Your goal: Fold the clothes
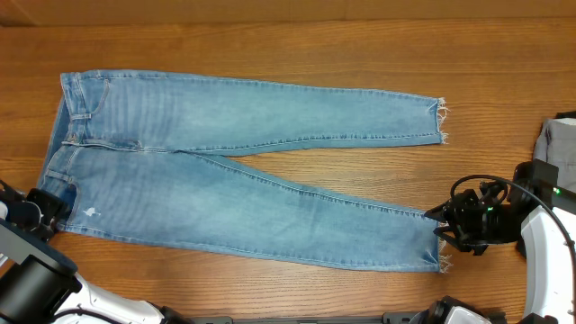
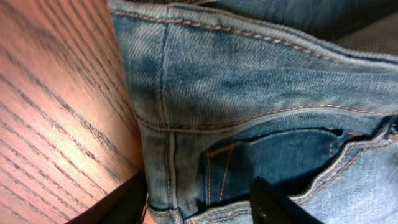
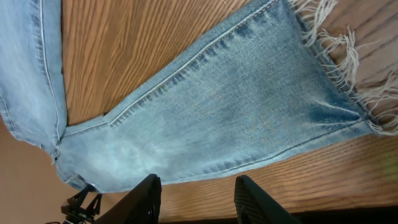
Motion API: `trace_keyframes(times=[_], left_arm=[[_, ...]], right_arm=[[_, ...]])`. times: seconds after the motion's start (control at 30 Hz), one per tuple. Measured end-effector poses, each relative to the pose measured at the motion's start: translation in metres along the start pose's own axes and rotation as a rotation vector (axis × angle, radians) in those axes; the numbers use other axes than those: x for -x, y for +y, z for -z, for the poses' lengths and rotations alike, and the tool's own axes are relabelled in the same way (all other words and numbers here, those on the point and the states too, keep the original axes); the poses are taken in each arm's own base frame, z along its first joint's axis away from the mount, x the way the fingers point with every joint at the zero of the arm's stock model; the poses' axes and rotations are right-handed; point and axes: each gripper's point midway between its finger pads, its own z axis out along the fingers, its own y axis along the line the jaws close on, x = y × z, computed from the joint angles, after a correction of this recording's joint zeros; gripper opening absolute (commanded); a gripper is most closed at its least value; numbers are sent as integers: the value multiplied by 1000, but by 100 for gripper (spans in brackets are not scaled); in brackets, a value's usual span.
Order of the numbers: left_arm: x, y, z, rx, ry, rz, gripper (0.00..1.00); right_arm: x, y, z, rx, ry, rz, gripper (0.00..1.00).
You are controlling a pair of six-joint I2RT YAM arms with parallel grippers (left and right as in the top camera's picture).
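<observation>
The clothes, light blue jeans (image 1: 243, 171), lie flat on the wooden table with the waistband at the left and both legs running right to frayed hems. At the waistband's near corner sits my left gripper (image 1: 45, 205). In the left wrist view this gripper (image 2: 196, 208) stands with its jaws apart, and the waistband and pocket edge (image 2: 224, 162) lie between the fingers (image 2: 118, 205). By the near leg's hem my right gripper (image 1: 441, 219) is open. In the right wrist view only bare wood lies between the jaws of that gripper (image 3: 202, 202), just off the edge of the leg (image 3: 236, 106).
A grey garment (image 1: 560, 144) lies at the table's right edge, behind the right arm. The table's near edge runs close below both arms.
</observation>
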Motion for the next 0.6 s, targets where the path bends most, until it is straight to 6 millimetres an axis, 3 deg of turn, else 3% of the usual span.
trace_keyframes(times=[0.13,0.27,0.6], left_arm=[[4,2,-2,7,-7,-16,21],[4,-1,-2,-9,-1,-30,15],[-1,-3,1,-16,25,-26,15]], right_arm=[[1,-3,0,-18,-6,-2,43],[7,-7,1,-44,-34,-28,47],[19,-34,5,-137,-104,-191,47]])
